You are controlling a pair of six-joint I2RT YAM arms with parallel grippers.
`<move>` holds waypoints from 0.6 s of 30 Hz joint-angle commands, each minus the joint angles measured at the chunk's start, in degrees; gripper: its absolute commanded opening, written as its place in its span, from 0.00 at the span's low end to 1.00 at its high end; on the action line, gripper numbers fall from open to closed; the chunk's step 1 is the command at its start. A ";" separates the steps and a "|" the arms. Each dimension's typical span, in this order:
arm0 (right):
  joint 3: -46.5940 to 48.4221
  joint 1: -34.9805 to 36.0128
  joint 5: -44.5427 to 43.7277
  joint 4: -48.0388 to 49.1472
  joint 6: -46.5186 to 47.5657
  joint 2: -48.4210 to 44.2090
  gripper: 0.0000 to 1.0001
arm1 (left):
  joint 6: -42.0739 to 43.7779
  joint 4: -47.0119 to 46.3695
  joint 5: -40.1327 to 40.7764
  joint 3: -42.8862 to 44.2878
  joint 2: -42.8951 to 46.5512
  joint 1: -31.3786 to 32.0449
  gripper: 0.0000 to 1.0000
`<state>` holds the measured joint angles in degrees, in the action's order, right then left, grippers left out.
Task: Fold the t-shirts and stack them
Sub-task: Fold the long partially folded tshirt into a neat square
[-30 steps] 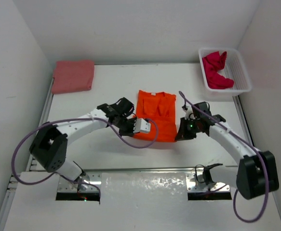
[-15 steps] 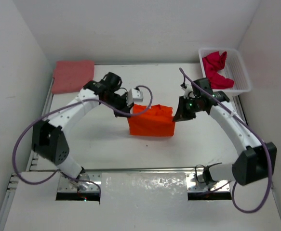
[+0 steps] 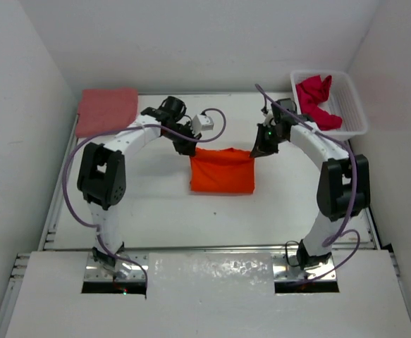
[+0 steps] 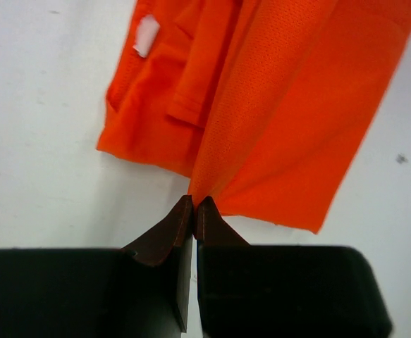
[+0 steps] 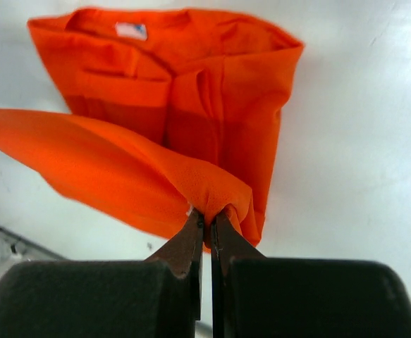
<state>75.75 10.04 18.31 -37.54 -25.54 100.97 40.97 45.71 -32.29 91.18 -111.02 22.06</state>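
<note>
The bright orange t-shirt (image 3: 222, 171) lies mid-table, doubled over on itself. My left gripper (image 3: 191, 148) is shut on its far left corner, and my right gripper (image 3: 254, 152) is shut on its far right corner. In the left wrist view the orange t-shirt (image 4: 275, 105) is pinched at the left gripper (image 4: 194, 202), with the layer below it on the table. In the right wrist view the orange t-shirt (image 5: 170, 120) bunches at the right gripper (image 5: 209, 213). A folded salmon-pink t-shirt (image 3: 106, 110) lies at the back left. The crimson red t-shirt (image 3: 316, 103) is crumpled in the basket.
A white mesh basket (image 3: 353, 105) stands at the back right against the wall. White walls close in on the left, right and back. Purple cables loop from both arms over the table.
Both grippers have carried the orange t-shirt's near edge away from the arm bases to its far edge, folding it in half. Both arms now stretch farther over the table.
</note>
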 commanded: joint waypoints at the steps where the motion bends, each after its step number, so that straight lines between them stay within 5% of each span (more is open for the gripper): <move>1: 4.23 -1.69 -3.63 5.19 -1.61 3.16 0.00 | -5.28 -9.30 4.60 3.30 -2.35 -1.15 0.00; 4: 6.25 -2.40 -4.06 7.83 -2.85 7.12 0.00 | -9.41 -11.60 6.89 5.06 -5.86 -1.15 0.00; 7: 10.12 -2.48 -4.15 8.80 -3.90 10.99 0.01 | -11.00 -13.53 8.38 5.24 -8.42 -1.15 0.09; 8: 11.86 -2.57 -4.24 9.15 -4.08 13.61 0.04 | -12.04 -14.33 9.87 5.15 -9.29 -1.15 0.19; 13: 16.53 -3.80 -6.26 15.47 -7.85 20.66 0.41 | -16.78 -22.59 16.28 5.59 -12.54 -1.15 0.42; 18: 29.35 -5.74 -12.59 14.18 -7.07 27.70 0.43 | -22.41 -23.58 25.16 17.69 -17.99 -2.11 0.60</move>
<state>97.32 5.63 10.39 -25.96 -32.14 127.92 24.21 27.97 -14.11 100.71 -127.74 21.23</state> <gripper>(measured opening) 0.429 0.583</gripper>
